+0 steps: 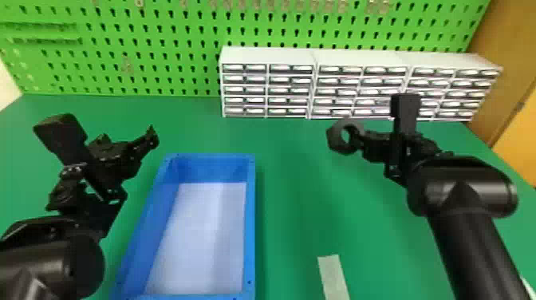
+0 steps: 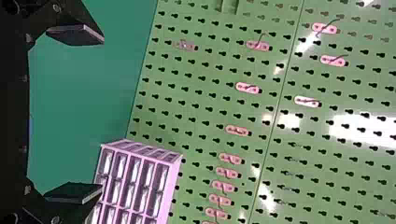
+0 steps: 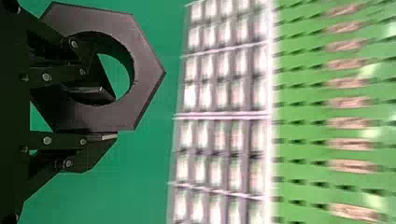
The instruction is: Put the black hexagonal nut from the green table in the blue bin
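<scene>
Strip (image 1: 334, 275), pale and flat, lies nearest on the green table (image 1: 303, 207), to the right of the blue bin (image 1: 250, 223). The bin stretches away from the near edge of the head view, its pale floor showing inside the blue walls. Off its far left corner hangs the left gripper (image 1: 128, 139); in the left wrist view its two fingers stand wide apart with a gap between them, so it is open and grips nothing. Well to the bin's right, the right gripper (image 1: 356, 139) is closed on the black hexagonal nut (image 1: 337, 137). In the right wrist view one finger sits in the nut's hole and the other lies along an outer side, pinching the ring between them. The nut is over the table, outside the bin. Farther back stand the white drawer units (image 1: 265, 89), side by side, and behind them rises the green pegboard (image 1: 159, 48), with small fittings on it. Beside it, at the far right, is a brown panel (image 1: 508, 52).
</scene>
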`<action>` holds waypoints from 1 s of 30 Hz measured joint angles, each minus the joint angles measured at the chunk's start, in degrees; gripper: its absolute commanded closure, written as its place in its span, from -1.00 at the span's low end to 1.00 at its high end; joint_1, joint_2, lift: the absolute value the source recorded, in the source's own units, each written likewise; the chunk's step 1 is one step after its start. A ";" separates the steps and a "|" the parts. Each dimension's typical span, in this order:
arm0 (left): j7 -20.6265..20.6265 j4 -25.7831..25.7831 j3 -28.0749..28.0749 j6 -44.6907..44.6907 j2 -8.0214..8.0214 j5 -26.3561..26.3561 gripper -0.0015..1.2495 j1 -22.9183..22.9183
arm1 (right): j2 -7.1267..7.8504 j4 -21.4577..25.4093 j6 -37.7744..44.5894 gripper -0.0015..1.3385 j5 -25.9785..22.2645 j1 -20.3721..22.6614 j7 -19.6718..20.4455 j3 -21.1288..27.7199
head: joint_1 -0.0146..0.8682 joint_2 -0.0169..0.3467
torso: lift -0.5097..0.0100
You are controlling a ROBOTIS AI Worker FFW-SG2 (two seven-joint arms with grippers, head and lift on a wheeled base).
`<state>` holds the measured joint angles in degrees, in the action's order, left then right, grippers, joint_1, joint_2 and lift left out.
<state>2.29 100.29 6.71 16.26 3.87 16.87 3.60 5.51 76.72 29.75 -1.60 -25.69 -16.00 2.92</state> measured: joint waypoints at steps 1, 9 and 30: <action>0.00 0.02 0.01 0.00 0.00 0.00 -0.74 0.00 | -0.12 0.43 -1.98 0.37 -0.91 0.50 0.00 0.27 | 0.60 -0.86 | 0.59; 0.00 0.16 0.05 0.00 0.00 0.00 -0.74 -0.09 | -0.62 2.25 -14.89 0.37 -11.98 2.97 0.09 0.00 | 0.60 -0.86 | 0.59; 0.00 0.42 0.54 0.00 0.00 -0.04 -0.74 -0.23 | 6.08 5.27 -14.66 0.37 -36.55 -0.10 0.00 -20.90 | 0.60 -0.86 | 0.59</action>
<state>2.29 100.71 7.26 16.26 3.87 16.84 3.37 11.60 81.99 15.10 -38.15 -25.79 -16.00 -17.98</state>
